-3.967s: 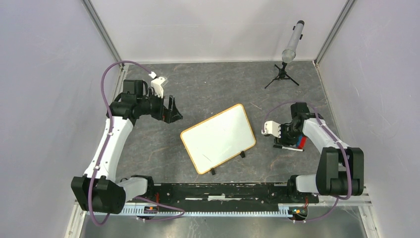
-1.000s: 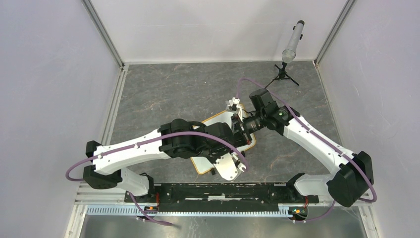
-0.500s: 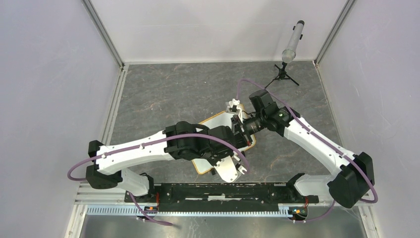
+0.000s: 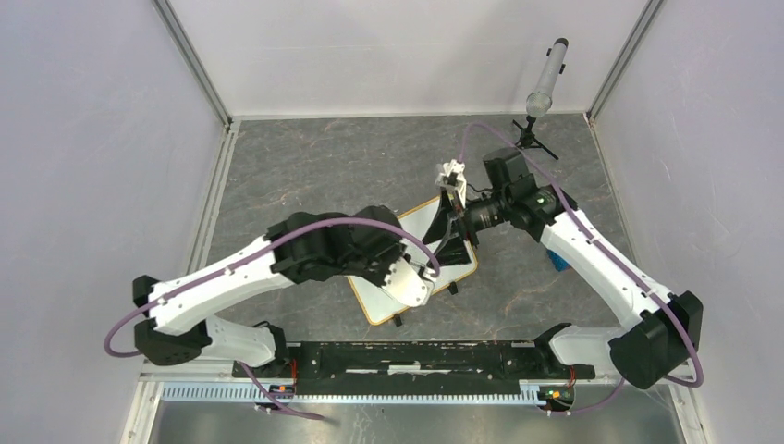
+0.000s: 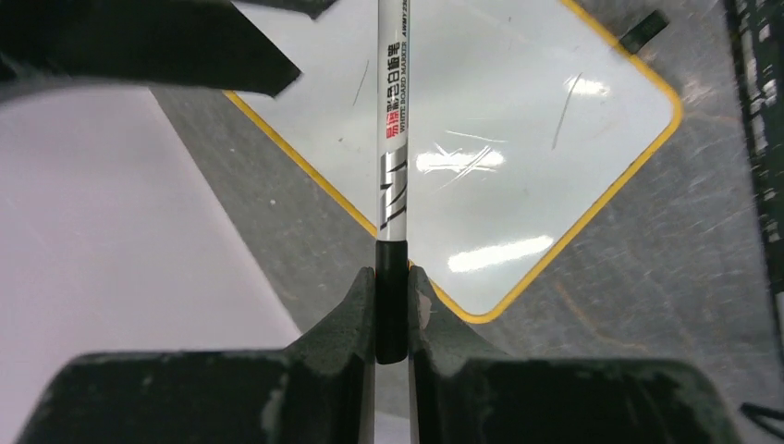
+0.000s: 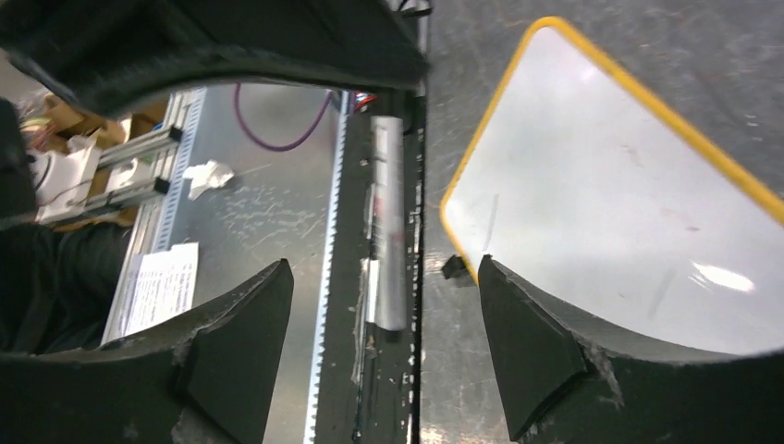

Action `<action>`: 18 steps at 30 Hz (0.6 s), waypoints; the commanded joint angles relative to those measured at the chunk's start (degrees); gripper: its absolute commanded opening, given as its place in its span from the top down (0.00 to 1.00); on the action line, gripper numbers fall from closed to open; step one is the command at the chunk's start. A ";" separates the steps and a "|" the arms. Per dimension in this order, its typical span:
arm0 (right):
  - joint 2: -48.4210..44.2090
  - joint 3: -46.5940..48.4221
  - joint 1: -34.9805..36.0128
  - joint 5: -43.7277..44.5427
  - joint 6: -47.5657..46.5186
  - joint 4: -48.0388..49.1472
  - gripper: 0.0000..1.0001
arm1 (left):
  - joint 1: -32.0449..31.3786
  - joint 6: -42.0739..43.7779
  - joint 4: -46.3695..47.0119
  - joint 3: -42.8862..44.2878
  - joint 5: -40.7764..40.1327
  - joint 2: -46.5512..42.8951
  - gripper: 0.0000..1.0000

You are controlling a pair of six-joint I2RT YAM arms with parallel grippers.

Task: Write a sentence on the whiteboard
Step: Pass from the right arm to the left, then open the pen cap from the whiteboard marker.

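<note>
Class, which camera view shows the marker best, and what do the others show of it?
The left wrist view: the marker fills the centre, label readable, its dark end clamped in the left gripper above the whiteboard. The top view hides it among the arms; the right wrist view shows none clearly.

Lbl on marker (image 5: pixel 392 176): "WHITE BOARD MARKER"

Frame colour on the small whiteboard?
Yellow-orange frame around the small rectangular white board, with rounded corners. Clearest in the left wrist view.
</note>
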 commanded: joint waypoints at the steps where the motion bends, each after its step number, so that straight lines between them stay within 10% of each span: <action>1: -2.07 3.17 -2.08 6.32 5.48 2.56 0.20 | 5.77 -8.96 3.96 -0.76 7.75 -6.46 0.98; 6: -6.20 1.80 -3.57 11.41 11.38 11.31 0.02 | 15.05 -17.59 8.41 -2.14 17.40 -10.27 0.98; 18: -1.18 2.13 -1.78 7.31 25.79 32.17 0.06 | 29.22 -33.93 17.89 -5.58 34.78 -12.03 0.98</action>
